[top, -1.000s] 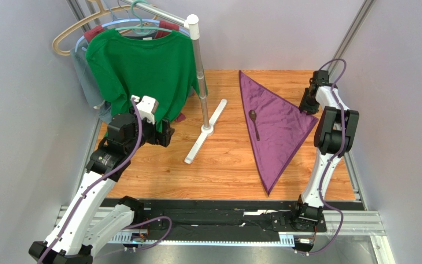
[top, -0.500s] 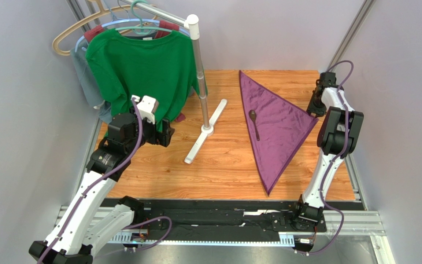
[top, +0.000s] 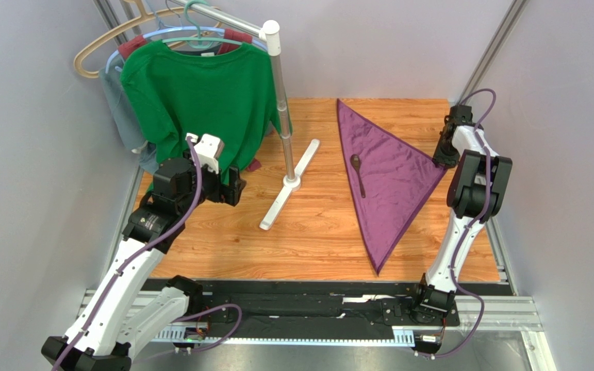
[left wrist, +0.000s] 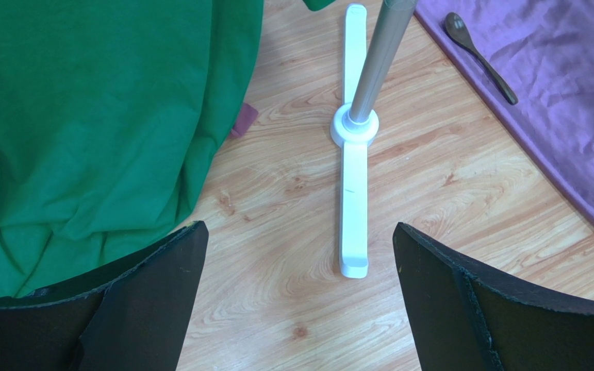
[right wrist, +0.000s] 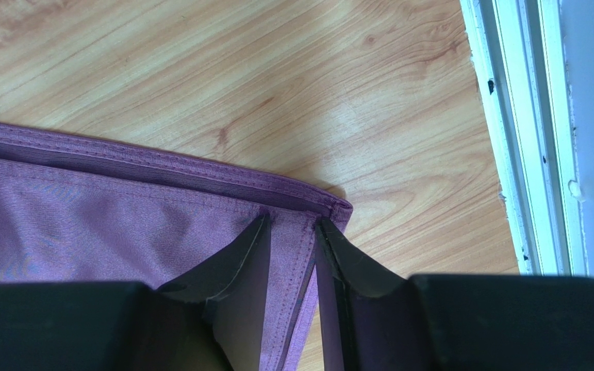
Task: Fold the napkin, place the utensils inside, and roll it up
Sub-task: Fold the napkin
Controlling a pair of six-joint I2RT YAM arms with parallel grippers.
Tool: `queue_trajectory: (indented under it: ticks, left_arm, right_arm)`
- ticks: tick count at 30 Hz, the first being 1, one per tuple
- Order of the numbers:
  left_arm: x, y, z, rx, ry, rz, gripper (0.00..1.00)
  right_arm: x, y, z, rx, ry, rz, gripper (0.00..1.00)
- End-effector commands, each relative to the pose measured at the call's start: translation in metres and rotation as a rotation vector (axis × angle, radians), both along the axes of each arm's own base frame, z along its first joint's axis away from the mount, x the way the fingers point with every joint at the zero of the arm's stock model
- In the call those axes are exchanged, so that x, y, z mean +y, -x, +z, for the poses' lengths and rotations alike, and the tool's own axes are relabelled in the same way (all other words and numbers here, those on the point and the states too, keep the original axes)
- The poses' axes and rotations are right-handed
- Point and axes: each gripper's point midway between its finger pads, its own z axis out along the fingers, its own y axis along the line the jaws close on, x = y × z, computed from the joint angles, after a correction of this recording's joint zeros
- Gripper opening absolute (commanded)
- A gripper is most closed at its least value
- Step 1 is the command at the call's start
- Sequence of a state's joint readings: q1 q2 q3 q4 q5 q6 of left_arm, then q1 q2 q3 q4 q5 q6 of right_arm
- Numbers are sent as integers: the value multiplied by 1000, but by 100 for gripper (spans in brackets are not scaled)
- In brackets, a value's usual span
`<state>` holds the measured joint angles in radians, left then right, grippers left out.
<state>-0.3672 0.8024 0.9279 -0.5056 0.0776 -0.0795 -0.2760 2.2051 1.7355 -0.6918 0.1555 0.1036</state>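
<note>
From above, the napkin (top: 397, 174) lies on the right half of the desk (top: 315, 232), folded into a long triangle. The spoon (top: 358, 174) lies on it near its left edge, bowl pointing away from the arms. The right tool (top: 441, 158) is down at the right corner of the triangle. The left tool (top: 234, 188) hangs in front of the green shirt (top: 199, 100), well apart from the cloth. I judge that the fold and the placing are done and the rolling is about to start from this corner.

In the left wrist view, the left tool (left wrist: 296, 239) is wide and holds nothing. Under it is the white foot of the rack (left wrist: 353, 201). The spoon (left wrist: 480, 58) is far up on the right, so this arm cannot steady it from here.

In the right wrist view, the right tool (right wrist: 292, 228) is narrow. Its fingers (right wrist: 230, 270) stand on the cloth on both sides of the hem, just inside the corner, with a strip of napkin (right wrist: 106, 216) between them. Whether the strip is already pinched I cannot tell.

To do this step well, the tool should catch both layers at the hem and not only the upper one. It should lift the corner only a little and carry it low toward the spoon, so that the cloth turns over and does not drag. A high or fast pull may open the fold or push the spoon off.
</note>
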Motion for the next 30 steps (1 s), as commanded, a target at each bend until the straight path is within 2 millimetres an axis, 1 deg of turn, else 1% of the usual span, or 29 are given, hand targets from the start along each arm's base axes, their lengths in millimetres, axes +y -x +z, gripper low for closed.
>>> queue_trajectory:
  ticks: [1,10,16,23,30]
  left_arm:
    - [0,-1,5,-25,-1,-11,99]
    - [1,0,7,-32,1,-9,99]
    - [0,0,7,-30,1,-11,99]
    - [1,1,7,-32,1,-9,99]
    - [0,1,8,-33,2,-11,99]
  right_arm:
    - [-11,0,15,-28,42,-8,32]
    - [-12,3,13,-20,39,-7,33]
    - [-13,3,15,-23,39,-5,35]
    - [-14,3,11,-26,30,-11,31]
    - [-15,3,16,-42,32,-15,27]
